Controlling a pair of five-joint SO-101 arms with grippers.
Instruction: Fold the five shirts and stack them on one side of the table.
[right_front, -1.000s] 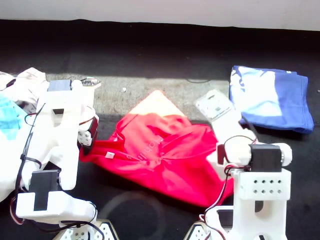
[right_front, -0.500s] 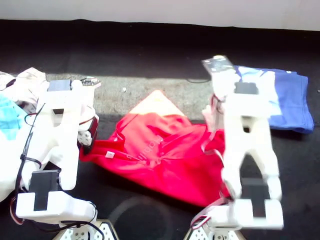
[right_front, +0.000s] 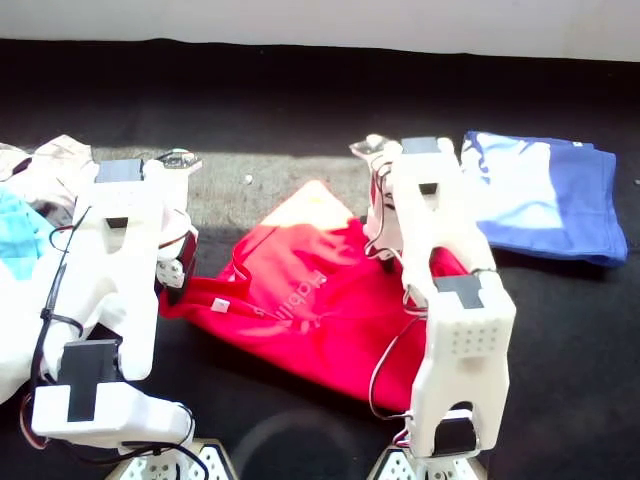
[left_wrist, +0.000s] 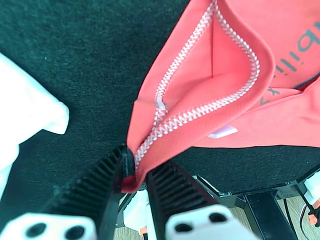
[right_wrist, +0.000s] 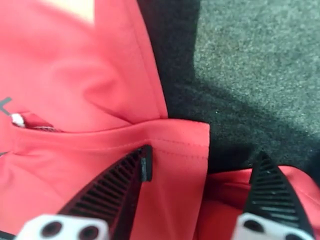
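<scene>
Shirt in L gripper, R gripper spread

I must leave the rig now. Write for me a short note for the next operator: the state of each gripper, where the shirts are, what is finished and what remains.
Left gripper: shut on an edge of the red shirt.
Right gripper: open over another edge of it, gripping nothing.
Red shirt: crumpled mid-table, not folded.
Done: blue shirt lies folded on the right side.
Left: fold the red shirt and the heap of light shirts at the left edge, then stack all with the blue one.
</scene>
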